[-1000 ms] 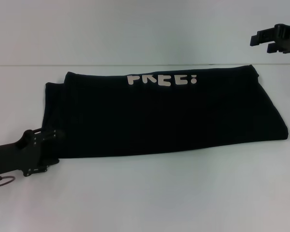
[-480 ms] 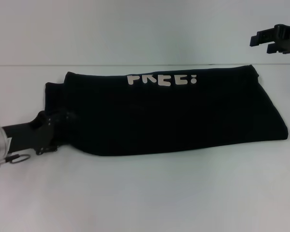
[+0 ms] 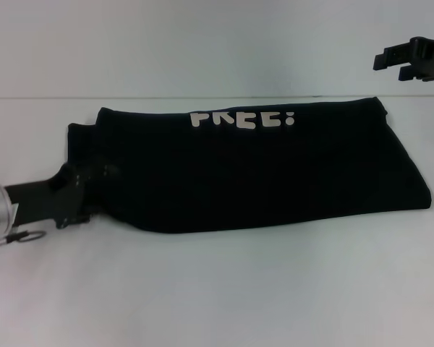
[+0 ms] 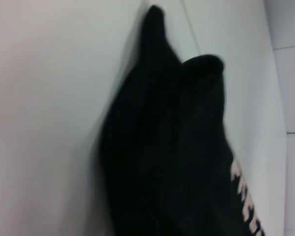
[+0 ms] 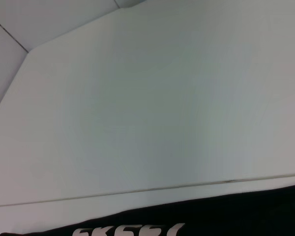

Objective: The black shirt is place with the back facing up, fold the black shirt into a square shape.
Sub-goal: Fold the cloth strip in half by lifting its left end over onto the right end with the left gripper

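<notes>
The left gripper (image 3: pixel 94 189) is low at the near left corner of the black shirt (image 3: pixel 253 173). Its tip is against the cloth there, dark on dark, so it cannot be told whether the jaws are apart or pinched together. The right gripper (image 3: pixel 390 63) hangs in the air at the far right, well apart from the shirt, with its jaws spread and nothing between them.

The black shirt lies on the white counter (image 3: pixel 224 289), folded into a long wide band from left to right. Pale letters (image 3: pixel 242 119) show near its far edge. The left end is bunched in soft folds (image 4: pixel 172 123).

The counter continues past a seam behind the shirt. The near part of the counter is bare and white, and there is white counter to the right of the shirt too.
</notes>
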You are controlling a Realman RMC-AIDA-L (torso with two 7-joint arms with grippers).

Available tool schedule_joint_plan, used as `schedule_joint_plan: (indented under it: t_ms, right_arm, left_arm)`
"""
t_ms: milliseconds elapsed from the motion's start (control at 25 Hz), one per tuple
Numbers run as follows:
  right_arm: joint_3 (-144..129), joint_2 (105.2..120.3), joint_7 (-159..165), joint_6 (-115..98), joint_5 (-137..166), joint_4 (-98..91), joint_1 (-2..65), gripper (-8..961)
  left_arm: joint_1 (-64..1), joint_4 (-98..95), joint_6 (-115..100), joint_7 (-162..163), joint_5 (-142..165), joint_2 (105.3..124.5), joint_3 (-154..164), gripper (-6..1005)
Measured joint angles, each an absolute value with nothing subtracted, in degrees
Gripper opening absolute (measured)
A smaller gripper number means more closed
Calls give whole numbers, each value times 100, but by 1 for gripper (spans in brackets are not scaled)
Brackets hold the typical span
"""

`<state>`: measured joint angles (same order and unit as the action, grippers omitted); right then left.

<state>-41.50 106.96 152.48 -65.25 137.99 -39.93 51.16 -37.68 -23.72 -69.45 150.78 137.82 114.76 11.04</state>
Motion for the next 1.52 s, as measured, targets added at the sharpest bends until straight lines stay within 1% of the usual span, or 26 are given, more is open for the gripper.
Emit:
schedule_joint_plan:
  t_ms: [240, 480, 880, 1040, 1240, 1520]
  right_arm:
    - [-4148, 10696, 15249, -6539, 13799, -3995, 5115, 634]
    - [-4148, 10702, 15249, -6550, 13791, -3996, 5128, 634]
    - [-4133, 10701, 15249, -6559, 13774, -3999, 5129, 633]
    - [-4108, 10698, 15249, -6564, 13772, -3999, 5120, 633]
    - [-4087, 10696, 15245, -6566, 13772, -3999, 5116, 633]
    - [-4084, 10696, 15225, -6565, 13772, -3998, 5115, 632]
  left_arm:
    - [-3592, -2546, -7141, 15326, 14040, 11458, 1263, 821]
    - [-3701, -2614, -7215, 15553, 14382, 11404, 1283, 821]
    - [-3868, -2424, -6672, 15508, 14024, 11477, 1257, 821]
    - [-3887, -2341, -6732, 14990, 13350, 11501, 1252, 821]
    - [-3856, -2339, -6809, 15149, 13442, 11452, 1533, 821]
    - [-3733, -2484, -7157, 15344, 13668, 11442, 1540, 821]
